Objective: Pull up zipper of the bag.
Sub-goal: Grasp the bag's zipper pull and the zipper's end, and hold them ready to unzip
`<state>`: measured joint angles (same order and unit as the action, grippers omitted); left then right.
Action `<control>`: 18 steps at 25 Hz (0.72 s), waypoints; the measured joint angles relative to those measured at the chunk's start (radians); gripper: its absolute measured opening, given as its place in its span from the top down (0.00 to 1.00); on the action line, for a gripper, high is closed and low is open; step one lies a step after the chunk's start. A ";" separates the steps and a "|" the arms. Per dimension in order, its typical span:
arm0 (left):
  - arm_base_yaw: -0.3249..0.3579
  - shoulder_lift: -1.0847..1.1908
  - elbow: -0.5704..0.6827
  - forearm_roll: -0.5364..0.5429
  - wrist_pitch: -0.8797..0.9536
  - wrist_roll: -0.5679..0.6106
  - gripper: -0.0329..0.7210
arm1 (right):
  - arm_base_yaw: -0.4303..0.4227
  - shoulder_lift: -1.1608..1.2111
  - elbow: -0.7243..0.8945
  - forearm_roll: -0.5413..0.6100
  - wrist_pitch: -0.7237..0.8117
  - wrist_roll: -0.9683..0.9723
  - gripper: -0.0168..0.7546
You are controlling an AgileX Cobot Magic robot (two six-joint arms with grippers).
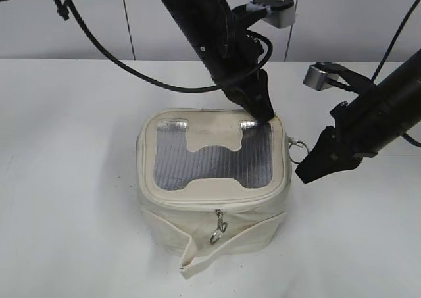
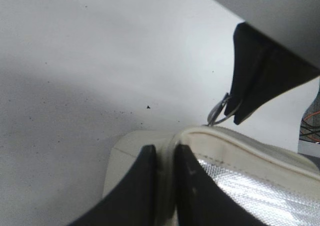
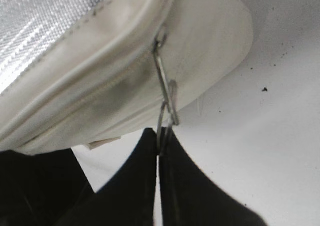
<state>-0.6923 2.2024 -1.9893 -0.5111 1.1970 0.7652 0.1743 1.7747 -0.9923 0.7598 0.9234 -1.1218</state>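
The cream bag (image 1: 214, 199) stands mid-table, its mesh-windowed lid facing up. My left gripper (image 1: 263, 114) pinches the lid's far right rim; in the left wrist view its jaws (image 2: 166, 158) are shut on the cream rim (image 2: 240, 141). My right gripper (image 1: 304, 170) is at the bag's right side, shut on a silver zipper pull (image 3: 165, 104) that hangs from the zipper track (image 3: 100, 94); the pull also shows in the exterior view (image 1: 297, 145). A second silver pull (image 1: 218, 229) hangs loose on the bag's front.
The bag's cream front flap sags open above the white table (image 1: 66, 179). Black cables (image 1: 112, 54) hang from the left arm. A pale wall stands behind the table.
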 joint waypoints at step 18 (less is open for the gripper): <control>0.000 0.000 0.000 0.000 0.000 -0.012 0.85 | 0.001 -0.053 0.000 -0.075 0.134 0.118 0.97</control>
<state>-0.6923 2.2024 -1.9893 -0.5110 1.1970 0.7535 0.1754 1.7219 -0.9923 0.6847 1.0578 -1.0037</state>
